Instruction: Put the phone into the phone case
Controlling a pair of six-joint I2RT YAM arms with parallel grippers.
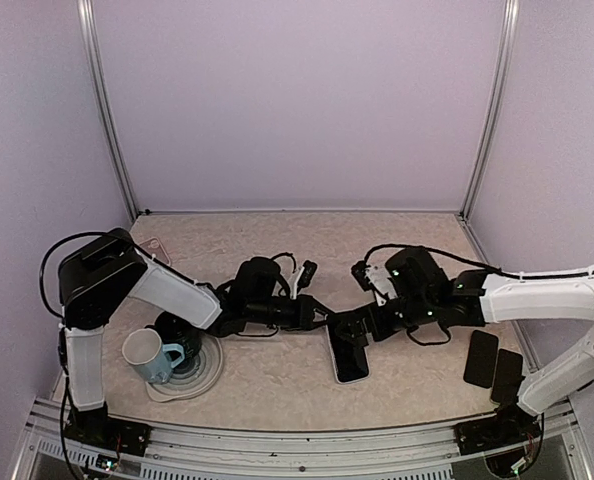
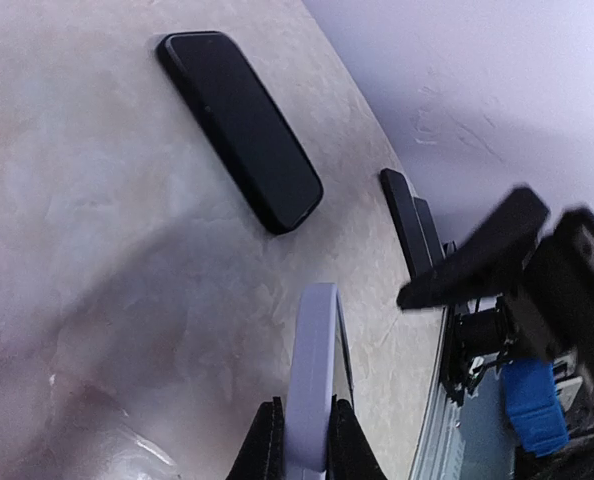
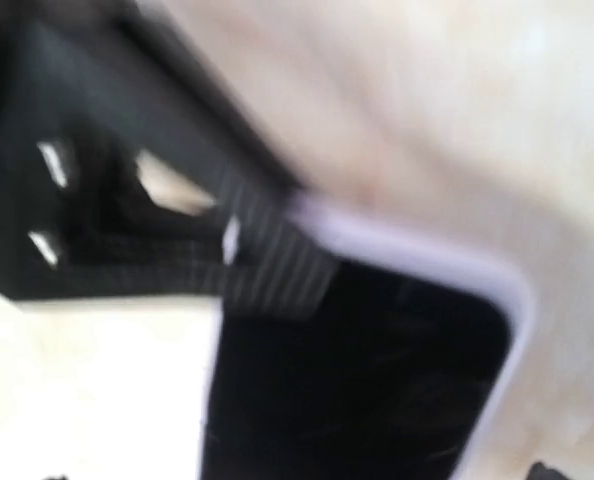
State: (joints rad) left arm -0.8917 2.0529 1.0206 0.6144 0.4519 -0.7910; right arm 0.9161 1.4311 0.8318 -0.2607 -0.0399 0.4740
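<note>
A lavender phone case (image 1: 351,362) with a black phone face (image 3: 377,370) inside its rim lies at the table's middle, its far end lifted. My left gripper (image 1: 329,322) is shut on the case's edge; in the left wrist view the lavender edge (image 2: 314,370) stands upright between the two black fingers (image 2: 267,445). My right gripper (image 1: 362,330) hovers right at the same end of the case, and one black finger (image 2: 477,250) shows. The right wrist view is blurred, but that gripper is wide open.
Two black slabs (image 1: 482,357) (image 1: 506,375) lie at the right near the front edge. Another black phone (image 2: 242,130) lies flat on the table. A pale blue mug (image 1: 149,355) rests by a round dish (image 1: 202,378) at the left. The front rail (image 1: 297,435) is close.
</note>
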